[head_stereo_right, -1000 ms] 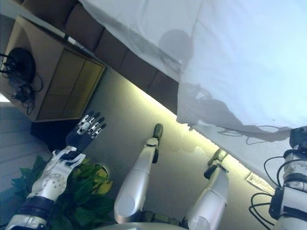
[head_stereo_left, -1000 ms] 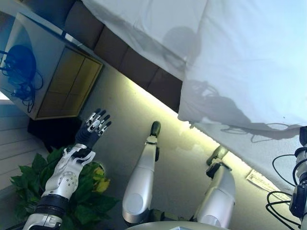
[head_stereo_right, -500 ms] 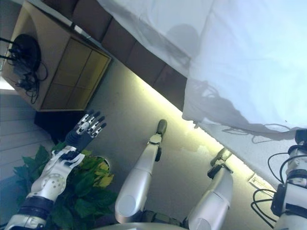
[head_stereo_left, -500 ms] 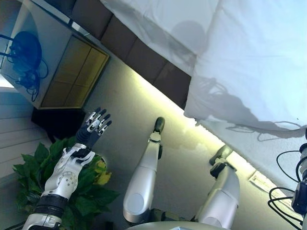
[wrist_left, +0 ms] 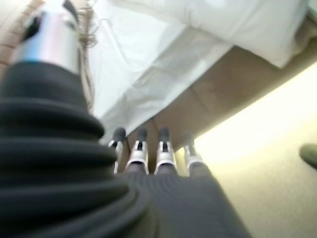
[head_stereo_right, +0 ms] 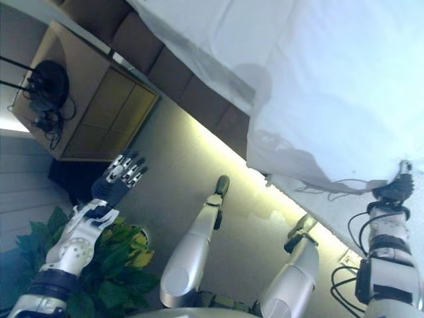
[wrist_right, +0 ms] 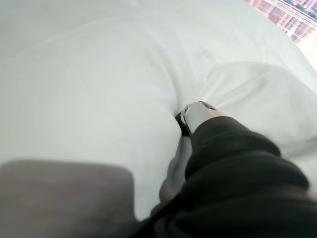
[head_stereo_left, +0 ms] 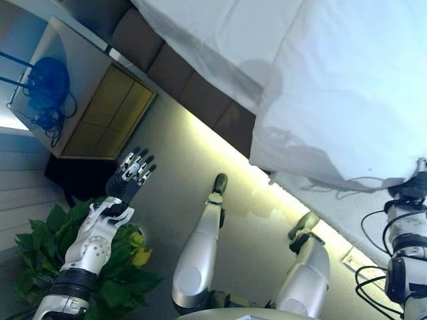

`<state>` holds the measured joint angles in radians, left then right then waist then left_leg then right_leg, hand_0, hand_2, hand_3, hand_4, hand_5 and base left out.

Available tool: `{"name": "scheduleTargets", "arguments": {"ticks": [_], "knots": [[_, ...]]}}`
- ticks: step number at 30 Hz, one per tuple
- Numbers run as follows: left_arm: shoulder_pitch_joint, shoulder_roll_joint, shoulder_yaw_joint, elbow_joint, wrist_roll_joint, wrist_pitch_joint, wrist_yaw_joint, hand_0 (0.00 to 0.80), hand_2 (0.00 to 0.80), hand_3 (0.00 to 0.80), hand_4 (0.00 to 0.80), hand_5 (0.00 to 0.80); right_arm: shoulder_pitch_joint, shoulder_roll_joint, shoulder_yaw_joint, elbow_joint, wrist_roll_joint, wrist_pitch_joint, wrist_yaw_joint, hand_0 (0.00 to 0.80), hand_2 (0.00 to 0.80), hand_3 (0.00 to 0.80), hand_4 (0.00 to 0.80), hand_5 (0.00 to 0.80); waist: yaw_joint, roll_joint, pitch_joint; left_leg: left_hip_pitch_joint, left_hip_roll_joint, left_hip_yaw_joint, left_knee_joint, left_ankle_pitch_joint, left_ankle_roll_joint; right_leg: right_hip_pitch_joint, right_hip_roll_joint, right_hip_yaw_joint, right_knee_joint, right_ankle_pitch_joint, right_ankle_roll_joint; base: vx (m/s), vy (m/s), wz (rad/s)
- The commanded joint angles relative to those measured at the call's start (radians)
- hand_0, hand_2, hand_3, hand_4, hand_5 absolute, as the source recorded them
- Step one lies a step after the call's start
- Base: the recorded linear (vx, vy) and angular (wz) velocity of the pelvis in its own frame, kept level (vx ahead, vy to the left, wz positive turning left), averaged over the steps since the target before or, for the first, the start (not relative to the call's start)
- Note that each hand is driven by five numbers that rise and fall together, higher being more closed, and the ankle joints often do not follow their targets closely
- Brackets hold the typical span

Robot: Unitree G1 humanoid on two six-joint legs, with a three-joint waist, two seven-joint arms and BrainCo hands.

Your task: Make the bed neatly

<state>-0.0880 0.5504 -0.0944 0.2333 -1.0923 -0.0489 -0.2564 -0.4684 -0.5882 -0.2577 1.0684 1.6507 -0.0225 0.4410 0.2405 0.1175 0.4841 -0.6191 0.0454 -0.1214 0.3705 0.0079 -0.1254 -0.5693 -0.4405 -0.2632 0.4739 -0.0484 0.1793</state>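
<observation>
Right eye view: white soft duvet [head_stereo_right: 331, 86] fills upper right, hem hanging over dark bed frame [head_stereo_right: 192, 99]. Right hand [head_stereo_right: 396, 189] at lower-right hem, fingers buried in cloth, closed on it. Left hand [head_stereo_left: 131, 175] fingers straight, empty, lower left. Light, floppy; best gripped at hem.

No text, label, number or sign is showing legibly on anything here; a small printed card [head_stereo_left: 355, 261] is lying on the floor near the right hand [head_stereo_right: 397, 187], its print unreadable.
</observation>
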Motion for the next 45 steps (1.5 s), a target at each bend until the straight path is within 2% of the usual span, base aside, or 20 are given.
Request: {"name": "scheduleTargets", "arguments": {"ticks": [1, 6, 10, 15, 22, 24, 27, 28, 29, 31, 35, 38, 41, 45], "knots": [[-0.029, -0.03, 0.01, 0.025, 0.047, 0.016, 0.058, 0.0, 0.0, 0.0, 0.0, 0.0, 0.029, 0.114, 0.095, -0.129, -0.095, -0.025, 0.025, 0.8, 0.8, 0.8, 0.8, 0.8, 0.007, -0.028, -0.048, 0.028, 0.057, -0.039, -0.061, 0.07, -0.022, 0.062, -0.049, 0.031, -0.146, 0.188, 0.082, 0.048, -0.015, -0.14], [-0.035, -0.077, -0.024, 0.056, 0.03, 0.064, 0.066, 0.0, 0.0, 0.0, 0.0, 0.0, 0.035, 0.233, 0.204, -0.241, -0.183, -0.047, -0.06, 0.8, 0.8, 0.8, 0.8, 0.8, 0.003, -0.041, -0.091, 0.12, 0.083, -0.035, -0.092, 0.054, -0.026, 0.169, -0.033, 0.025, -0.213, 0.195, 0.082, 0.081, 0.018, -0.13], [-0.015, -0.113, -0.048, 0.053, 0.042, 0.072, 0.064, 0.0, 0.0, 0.0, 0.0, 0.0, 0.082, 0.303, 0.288, -0.337, -0.275, -0.054, -0.103, 0.8, 0.8, 0.8, 0.8, 0.8, 0.007, -0.041, -0.122, 0.19, 0.091, -0.038, -0.115, 0.041, -0.027, 0.261, -0.021, 0.009, -0.263, 0.197, 0.082, 0.109, 0.052, 0.0], [0.013, -0.147, -0.065, 0.043, 0.048, 0.096, 0.046, 0.0, 0.0, 0.0, 0.0, 0.0, 0.086, 0.335, 0.324, -0.409, -0.278, -0.07, -0.183, 0.8, 0.8, 0.8, 0.8, 0.8, 0.014, -0.027, -0.156, 0.234, 0.087, -0.043, -0.125, 0.035, -0.025, 0.318, -0.035, -0.001, -0.281, 0.195, 0.082, 0.106, 0.08, 0.03], [0.04, -0.194, -0.102, 0.039, 0.008, 0.17, 0.021, 0.0, 0.0, 0.0, 0.0, 0.0, 0.113, 0.356, 0.34, -0.441, -0.304, -0.045, -0.235, 0.8, 0.8, 0.8, 0.8, 0.8, 0.018, -0.009, -0.177, 0.265, 0.079, -0.051, -0.115, 0.024, -0.025, 0.372, -0.046, -0.015, -0.278, 0.181, 0.082, 0.079, 0.074, 0.03], [0.042, -0.215, -0.12, 0.044, -0.033, 0.215, 0.005, 0.0, 0.0, 0.0, 0.0, 0.0, 0.112, 0.355, 0.342, -0.441, -0.307, -0.03, -0.241, 0.8, 0.8, 0.8, 0.8, 0.8, 0.013, -0.005, -0.183, 0.272, 0.078, -0.055, -0.112, 0.022, -0.026, 0.377, -0.048, -0.012, -0.271, 0.175, 0.082, 0.075, 0.102, 0.04], [0.029, -0.255, -0.166, 0.08, -0.163, 0.329, -0.009, 0.0, 0.0, 0.0, 0.0, 0.0, 0.084, 0.34, 0.346, -0.443, -0.313, 0.006, -0.259, 0.8, 0.8, 0.8, 0.8, 0.8, -0.005, 0.007, -0.187, 0.272, 0.074, -0.05, -0.113, 0.026, -0.025, 0.367, -0.049, 0.004, -0.263, 0.172, 0.082, 0.002, 0.139, 0.03], [0.021, -0.269, -0.181, 0.1, -0.201, 0.363, -0.019, 0.0, 0.0, 0.0, 0.0, 0.0, 0.072, 0.336, 0.349, -0.441, -0.316, 0.014, -0.265, 0.8, 0.8, 0.8, 0.8, 0.8, -0.011, 0.009, -0.186, 0.269, 0.073, -0.047, -0.112, 0.027, -0.024, 0.361, -0.05, 0.01, -0.261, 0.172, 0.082, -0.044, 0.128, 0.01], [0.006, -0.295, -0.205, 0.141, -0.289, 0.431, -0.008, 0.0, 0.0, 0.0, 0.0, 0.0, 0.049, 0.335, 0.356, -0.434, -0.323, 0.025, -0.273, 0.8, 0.8, 0.8, 0.8, 0.8, -0.023, 0.01, -0.184, 0.264, 0.072, -0.043, -0.108, 0.028, -0.025, 0.353, -0.05, 0.02, -0.258, 0.173, 0.082, -0.041, 0.119, -0.01], [-0.017, -0.332, -0.231, 0.216, -0.358, 0.474, -0.034, 0.0, 0.0, 0.0, 0.0, 0.0, 0.014, 0.334, 0.366, -0.42, -0.324, 0.045, -0.281, 0.8, 0.8, 0.8, 0.8, 0.8, -0.04, 0.006, -0.184, 0.259, 0.072, -0.038, -0.1, 0.028, -0.026, 0.339, -0.05, 0.034, -0.252, 0.173, 0.082, -0.023, 0.117, -0.03], [-0.069, -0.396, -0.279, 0.363, -0.419, 0.489, -0.045, 0.0, 0.0, 0.0, 0.0, 0.0, -0.016, 0.343, 0.391, -0.429, -0.348, 0.079, -0.298, 0.8, 0.8, 0.8, 0.8, 0.8, -0.077, -0.007, -0.182, 0.257, 0.082, -0.023, -0.085, 0.03, -0.029, 0.313, -0.049, 0.069, -0.224, 0.168, 0.082, 0.045, 0.129, -0.11], [-0.123, -0.45, -0.291, 0.458, -0.539, 0.488, -0.023, 0.0, 0.0, 0.0, 0.0, 0.0, -0.033, 0.345, 0.405, -0.44, -0.343, 0.107, -0.294, 0.8, 0.8, 0.8, 0.8, 0.8, -0.112, -0.024, -0.177, 0.252, 0.105, 0.001, -0.077, 0.038, -0.031, 0.298, -0.045, 0.089, -0.213, 0.164, 0.082, 0.044, 0.098, -0.21], [-0.199, -0.494, -0.302, 0.518, -0.635, 0.426, -0.027, 0.0, 0.0, 0.0, 0.0, 0.0, -0.072, 0.35, 0.425, -0.459, -0.307, 0.122, -0.281, 0.8, 0.8, 0.8, 0.8, 0.8, -0.146, -0.051, -0.153, 0.217, 0.126, 0.015, -0.068, 0.05, -0.038, 0.264, -0.031, 0.107, -0.215, 0.174, 0.082, -0.094, 0.008, -0.18], [-0.291, -0.506, -0.319, 0.519, -0.672, 0.305, -0.021, 0.0, 0.0, 0.0, 0.0, 0.0, -0.109, 0.357, 0.463, -0.478, -0.285, 0.121, -0.26, 0.8, 0.8, 0.8, 0.8, 0.8, -0.175, -0.079, -0.128, 0.173, 0.149, 0.037, -0.052, 0.067, -0.049, 0.219, -0.013, 0.131, -0.212, 0.183, 0.082, -0.096, 0.014, -0.21]]}}
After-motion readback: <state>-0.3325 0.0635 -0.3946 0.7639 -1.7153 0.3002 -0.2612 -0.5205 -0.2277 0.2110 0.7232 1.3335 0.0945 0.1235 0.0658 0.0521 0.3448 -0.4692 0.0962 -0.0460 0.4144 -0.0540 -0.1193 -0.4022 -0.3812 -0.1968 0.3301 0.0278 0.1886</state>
